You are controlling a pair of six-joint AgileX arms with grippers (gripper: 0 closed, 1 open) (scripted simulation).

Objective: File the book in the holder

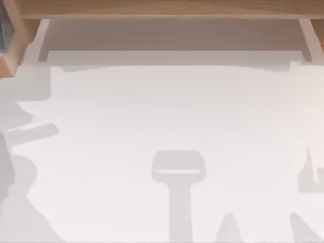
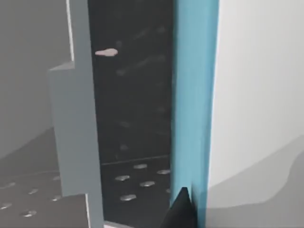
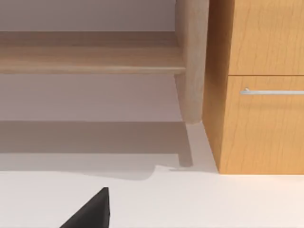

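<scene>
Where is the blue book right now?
In the left wrist view the blue book stands on edge just beyond the left claw's dark fingertip, pressed beside the dark perforated holder and its grey wall, with the white table on its other side.

Even, bright light is falling on the white table [image 1: 167, 111]; soft grey shadows are lying along its near edge and left side. No glare is showing. Edges are rendering slightly soft.
</scene>
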